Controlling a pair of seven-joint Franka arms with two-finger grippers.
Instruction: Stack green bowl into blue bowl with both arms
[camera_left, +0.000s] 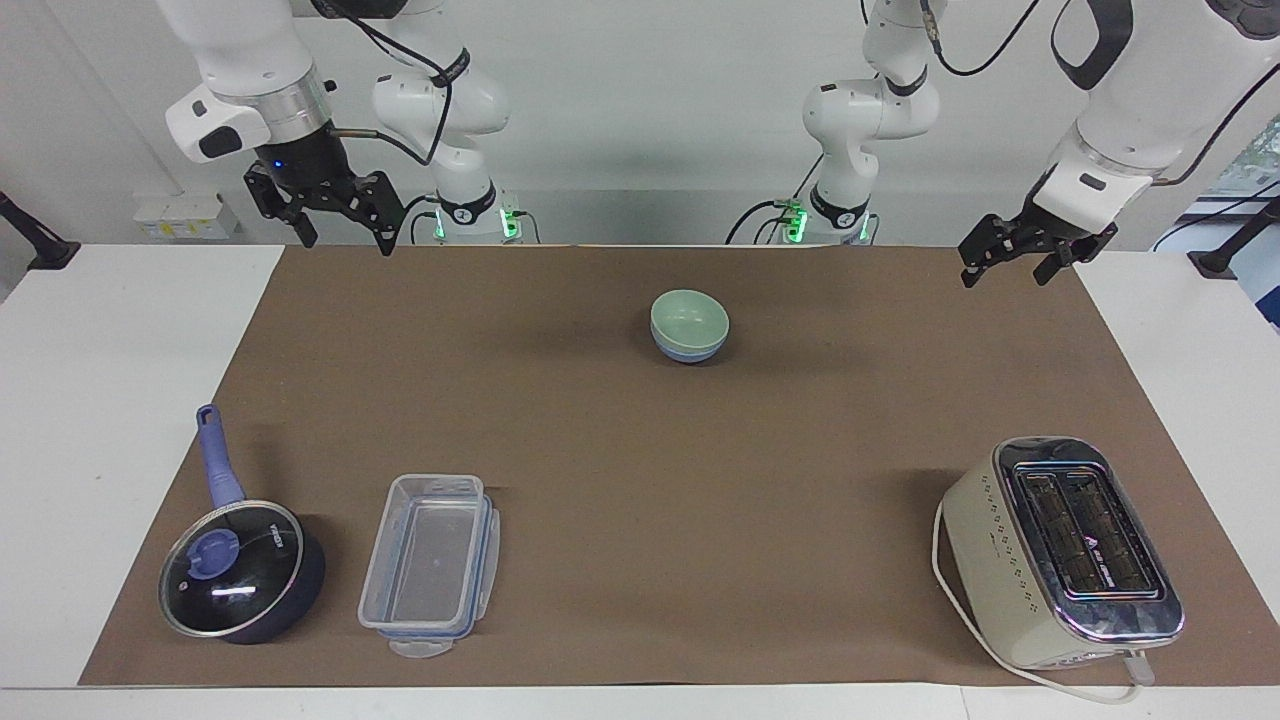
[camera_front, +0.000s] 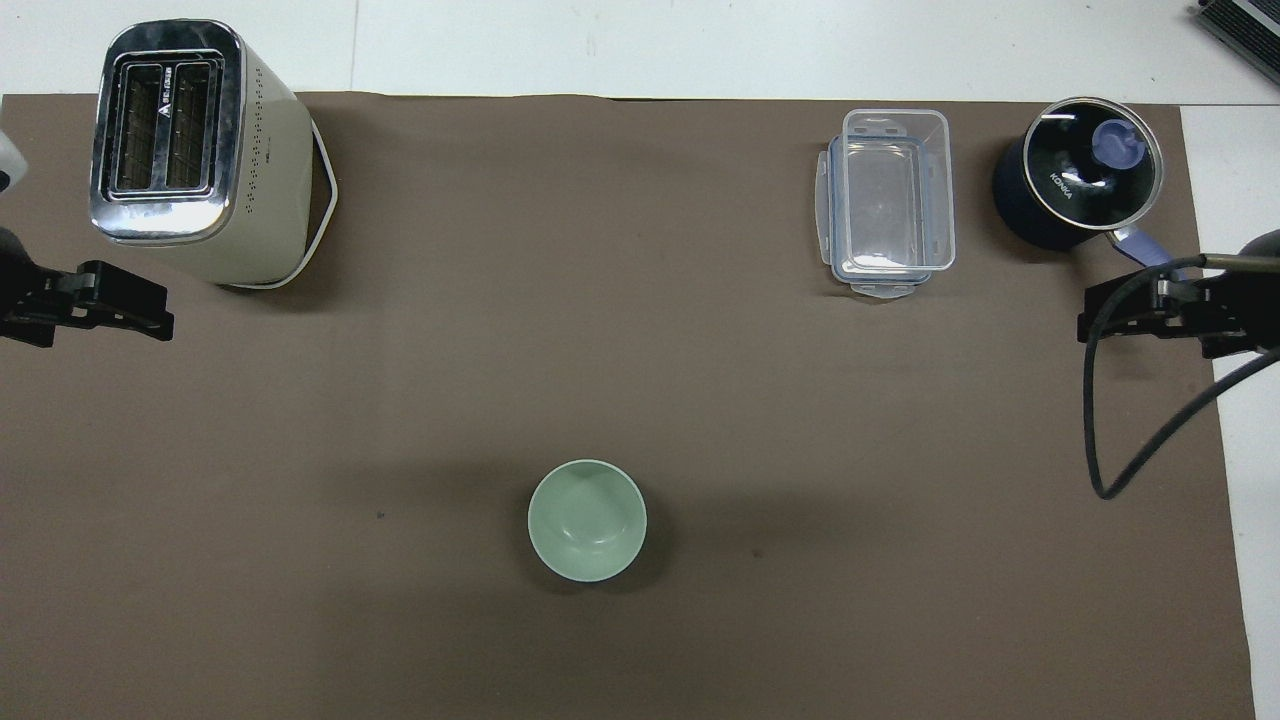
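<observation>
My small matte mint-green bowl (camera_left: 689, 317) sits nested in the periwinkle-blue bowl (camera_left: 688, 351), midway between my open, empty right gripper (camera_left: 342, 228) and left gripper (camera_left: 1012, 260), neither nearer.

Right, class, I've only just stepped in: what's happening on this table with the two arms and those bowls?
Nothing is being held. The green bowl already sits nested in the blue bowl on the brown mat. The right pincer hangs open above the mat's corner at its arm's end, and the left pincer hangs open above the corner at the other end. The stacking looks done.
</observation>
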